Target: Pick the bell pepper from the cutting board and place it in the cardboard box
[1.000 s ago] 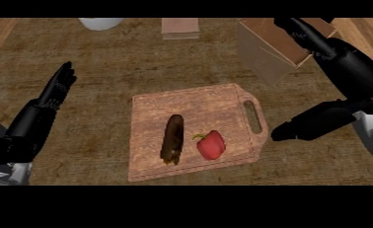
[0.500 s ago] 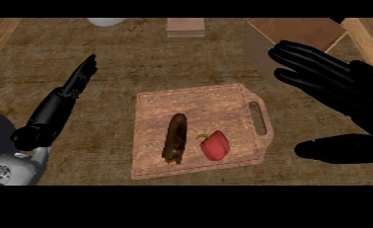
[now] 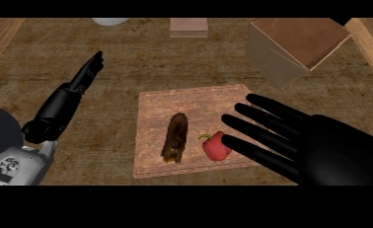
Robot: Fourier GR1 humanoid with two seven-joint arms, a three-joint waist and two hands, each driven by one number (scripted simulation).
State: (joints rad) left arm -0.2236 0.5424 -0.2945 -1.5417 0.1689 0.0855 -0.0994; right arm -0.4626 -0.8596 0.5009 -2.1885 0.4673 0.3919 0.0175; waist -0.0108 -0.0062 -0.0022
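Two hands empty, fingers straight. Right hand nearer: bell pepper lies just left of its fingertips (on cutting board). Left hand well apart.

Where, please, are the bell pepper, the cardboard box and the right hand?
bell pepper (image 3: 215,148): head view, red body.
cardboard box (image 3: 271,64): head view, outer side wall.
right hand (image 3: 334,148): head view, back of the hand.

No readable text or labels.
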